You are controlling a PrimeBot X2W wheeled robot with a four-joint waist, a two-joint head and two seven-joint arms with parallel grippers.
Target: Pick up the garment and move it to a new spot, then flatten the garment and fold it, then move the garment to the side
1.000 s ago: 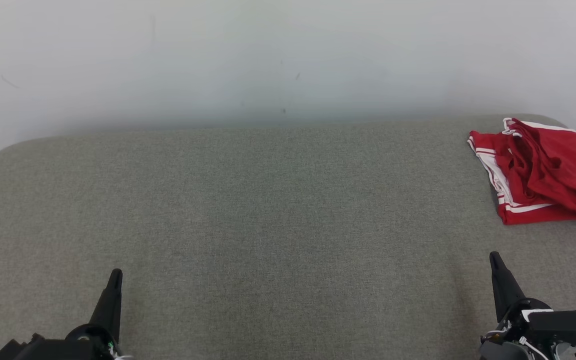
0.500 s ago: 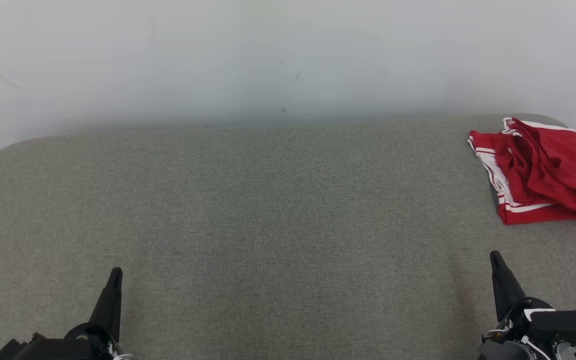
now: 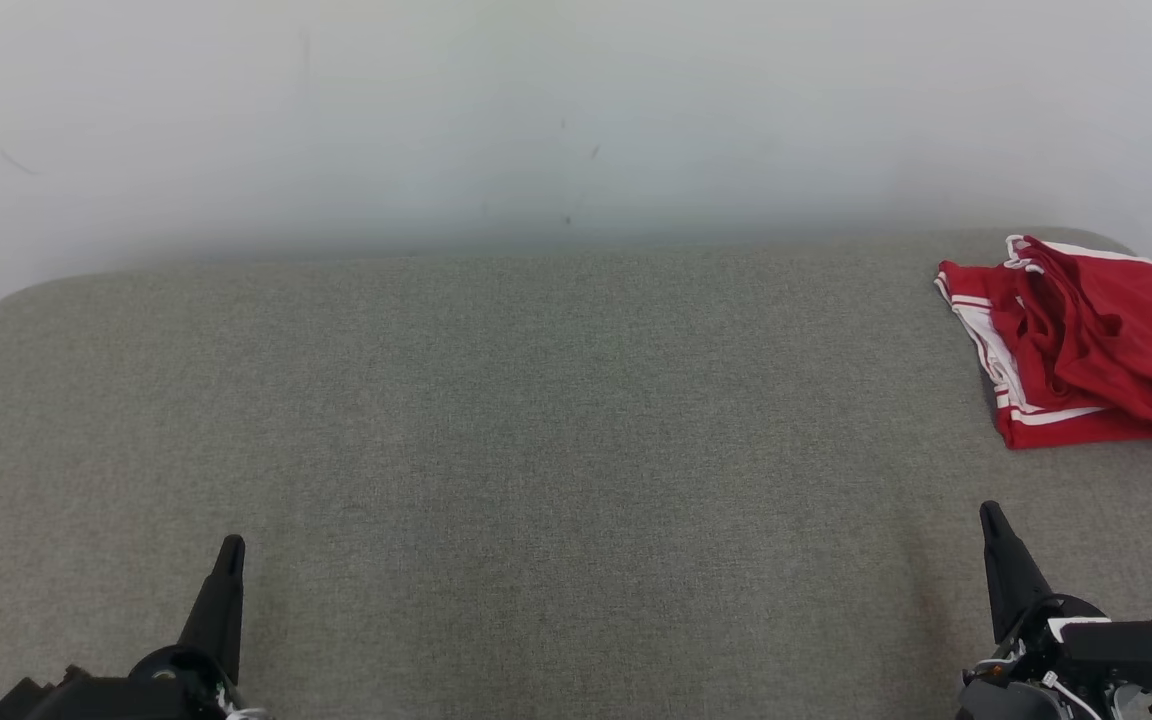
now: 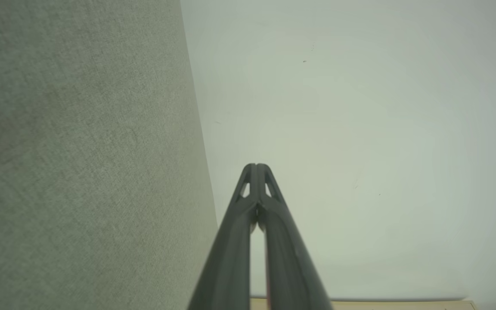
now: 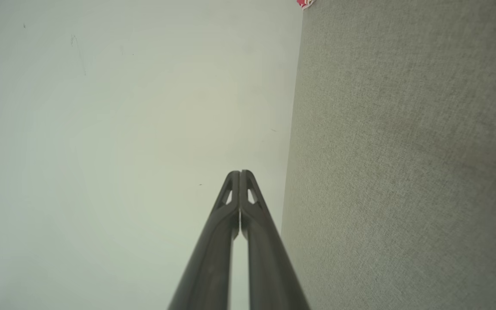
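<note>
Now | left hand [image 3: 232, 545]: low, pointing forward, pinched closed, empty | right hand [image 3: 988, 510]: likewise, short of red garment [image 3: 1086, 340]

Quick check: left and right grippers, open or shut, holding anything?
Left gripper: jaws closed, holding nothing.
Right gripper: jaws closed, holding nothing; the red garment lies apart from it.

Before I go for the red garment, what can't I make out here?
- Head view: the red garment runs off the right edge; bunched folds hide its shape.
- Right wrist view: the garment is a tiny scrap at the top edge.
- Head view: left gripper and right gripper bodies cut by the bottom edge.
</note>
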